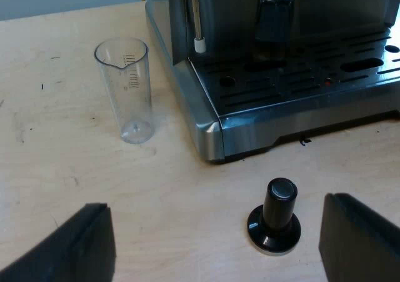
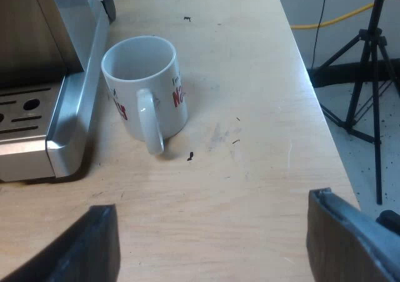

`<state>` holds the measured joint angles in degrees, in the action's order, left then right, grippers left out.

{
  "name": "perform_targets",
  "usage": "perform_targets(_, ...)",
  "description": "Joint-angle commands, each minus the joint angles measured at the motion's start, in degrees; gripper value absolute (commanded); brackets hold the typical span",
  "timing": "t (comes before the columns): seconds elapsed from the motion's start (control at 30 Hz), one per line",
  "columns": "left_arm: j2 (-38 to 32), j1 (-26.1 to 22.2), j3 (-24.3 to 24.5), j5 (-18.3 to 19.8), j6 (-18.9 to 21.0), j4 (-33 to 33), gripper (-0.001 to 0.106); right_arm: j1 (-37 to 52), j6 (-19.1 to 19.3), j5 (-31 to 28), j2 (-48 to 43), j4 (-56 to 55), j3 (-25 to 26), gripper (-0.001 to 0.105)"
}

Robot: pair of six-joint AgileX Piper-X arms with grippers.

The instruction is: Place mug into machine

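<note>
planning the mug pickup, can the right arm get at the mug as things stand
Probably yes. The mug stands upright on the table beside the machine's tray, its handle turned toward the right arm's open jaws, with only bare tabletop between them.

Both wrist cams angle down, close over table (image 1: pixel 56 169); shared: machine (image 1: pixel 300 85) tray.

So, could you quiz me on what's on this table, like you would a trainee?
1. True or false: the mug already sits in the espresso machine.
2. The measuring glass is: A) lying on its side; B) upright and empty; C) full of milk.
3. Fill in: ahead of the open left gripper, on the table, stands a black-knobbed ____.
Key: 1 false, it stands on the table beside the machine; 2 B; 3 tamper.
</note>
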<state>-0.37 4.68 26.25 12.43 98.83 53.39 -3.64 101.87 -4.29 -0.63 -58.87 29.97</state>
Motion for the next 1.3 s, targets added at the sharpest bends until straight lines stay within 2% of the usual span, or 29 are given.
perform_targets(0.03,-8.3,0.1,0.2,0.2,0.3,-1.0,0.069,0.1,0.8,-0.1,-2.4,0.4,0.0,0.064)
perform_targets(0.87,-8.3,0.1,0.2,0.2,-0.1,-1.0,0.069,0.1,0.8,-0.1,-2.4,0.4,0.0,0.064)
perform_targets(1.1,-7.4,0.1,0.2,4.4,3.4,-1.0,0.069,0.1,-1.2,0.4,-2.3,-0.2,0.9,0.064)
perform_targets(1.17,-6.8,0.1,0.5,4.7,3.6,-1.0,0.069,0.1,-0.6,0.4,-2.3,-0.2,1.8,0.064)
perform_targets(1.3,-4.8,1.3,1.9,5.9,4.4,-1.0,0.069,0.1,3.2,0.4,-2.1,-0.2,4.3,0.064)
